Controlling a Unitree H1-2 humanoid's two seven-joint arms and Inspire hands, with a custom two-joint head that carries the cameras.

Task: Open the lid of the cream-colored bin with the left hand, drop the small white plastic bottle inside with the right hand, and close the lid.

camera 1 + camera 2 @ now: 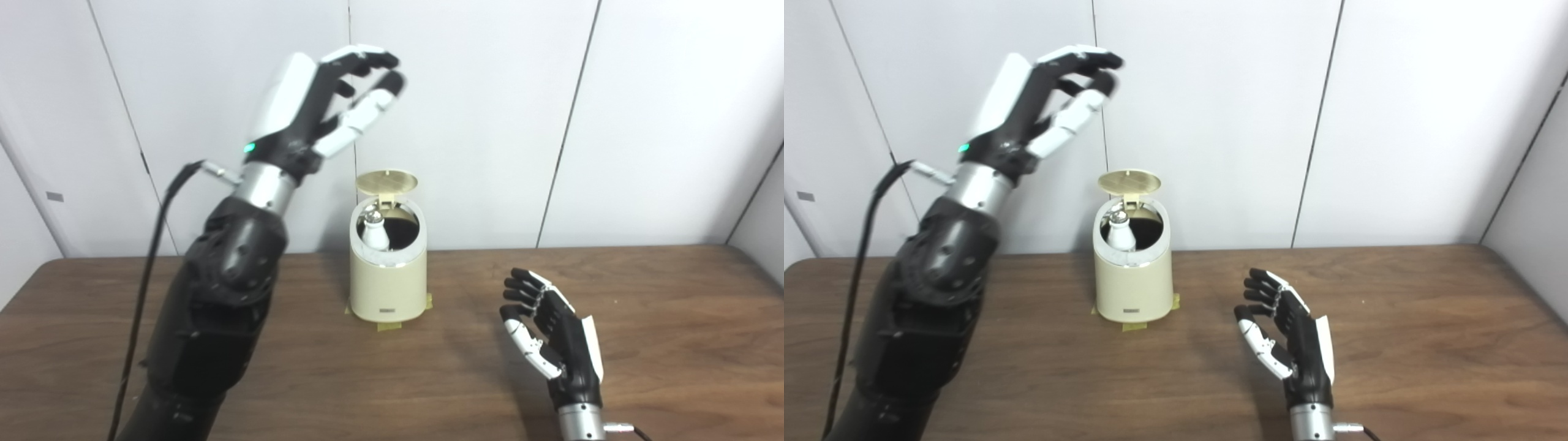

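**Left hand up high, bottle sitting in the open bin**

Left hand (331, 101) is hanging way above the table (643, 343), fingers loosely curled and apart, gripping nothing. Below and to its right, the cream-colored bin (387, 288) is standing with its lid (386, 181) flipped up, and the small white plastic bottle (375, 233) is poking up inside. Right hand (551, 334) is sitting low near the table, right of the bin, fingers partly curled, empty.
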